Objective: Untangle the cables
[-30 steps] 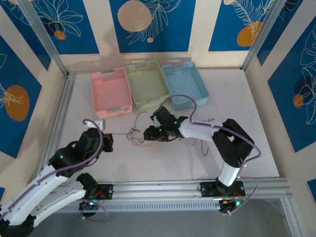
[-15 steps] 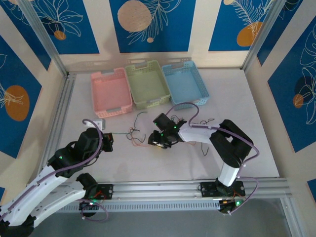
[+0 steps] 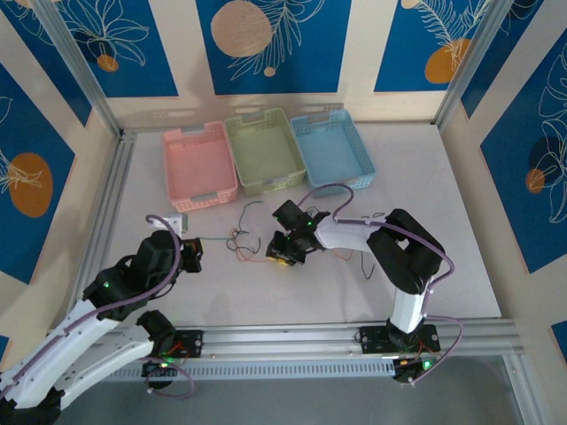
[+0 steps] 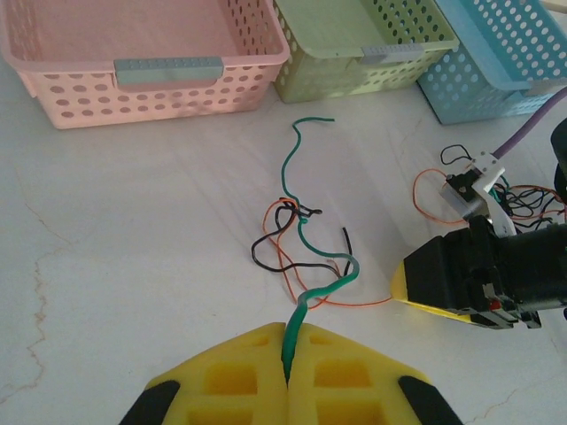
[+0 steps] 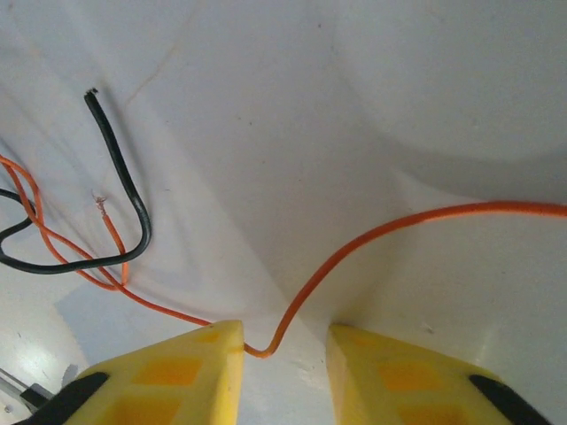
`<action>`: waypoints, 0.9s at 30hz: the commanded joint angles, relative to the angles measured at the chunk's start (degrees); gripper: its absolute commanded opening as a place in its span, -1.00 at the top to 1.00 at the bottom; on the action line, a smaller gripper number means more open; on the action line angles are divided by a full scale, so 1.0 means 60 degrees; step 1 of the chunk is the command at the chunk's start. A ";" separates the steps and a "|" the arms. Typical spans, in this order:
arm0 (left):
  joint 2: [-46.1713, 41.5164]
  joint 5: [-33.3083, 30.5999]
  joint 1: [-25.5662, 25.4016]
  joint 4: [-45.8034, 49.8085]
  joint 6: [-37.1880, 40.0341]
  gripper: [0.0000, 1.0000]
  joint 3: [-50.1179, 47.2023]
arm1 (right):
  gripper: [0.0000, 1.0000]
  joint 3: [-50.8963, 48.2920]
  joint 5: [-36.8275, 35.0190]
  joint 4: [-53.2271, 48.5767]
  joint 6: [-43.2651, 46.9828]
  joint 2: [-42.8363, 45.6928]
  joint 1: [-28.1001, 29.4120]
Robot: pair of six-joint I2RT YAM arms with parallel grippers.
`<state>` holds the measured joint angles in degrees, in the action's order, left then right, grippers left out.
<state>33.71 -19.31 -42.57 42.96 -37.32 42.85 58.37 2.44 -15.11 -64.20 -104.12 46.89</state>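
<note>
Left wrist view shows your left gripper (image 4: 288, 357) clamped on the green cable (image 4: 305, 232), which runs up into the tangle of cables (image 4: 297, 212) on the table (image 4: 133, 230) in front of the baskets. Your right gripper (image 5: 283, 352) stands parted around the orange cable (image 5: 372, 235) — so you appear to be mid-separation. Close on it next, then draw the two arms apart gently.

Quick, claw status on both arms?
Left claw: closed on the green cable.
Right claw: open, orange cable passing through the gap, unclamped.
</note>
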 commanded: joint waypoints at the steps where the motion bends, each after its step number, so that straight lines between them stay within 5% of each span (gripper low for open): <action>1: 0.0065 0.0199 0.0144 -0.0202 0.0097 1.00 -0.0140 | 0.54 0.0326 0.0032 0.0841 -0.0011 -0.0748 0.0072; 11: 0.0095 0.0243 0.0142 -0.0232 0.0066 1.00 -0.0184 | 1.00 0.0083 0.0031 0.0898 0.0036 -0.0553 -0.0077; 27: -0.0014 0.0162 0.0168 -0.0043 0.0097 1.00 -0.0110 | 1.00 -0.2336 0.0130 0.2466 0.0315 0.2438 -0.0846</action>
<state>34.17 -18.46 -42.37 42.46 -37.32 42.46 45.87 3.18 -2.52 -63.02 -90.78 42.57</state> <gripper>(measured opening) 0.064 0.051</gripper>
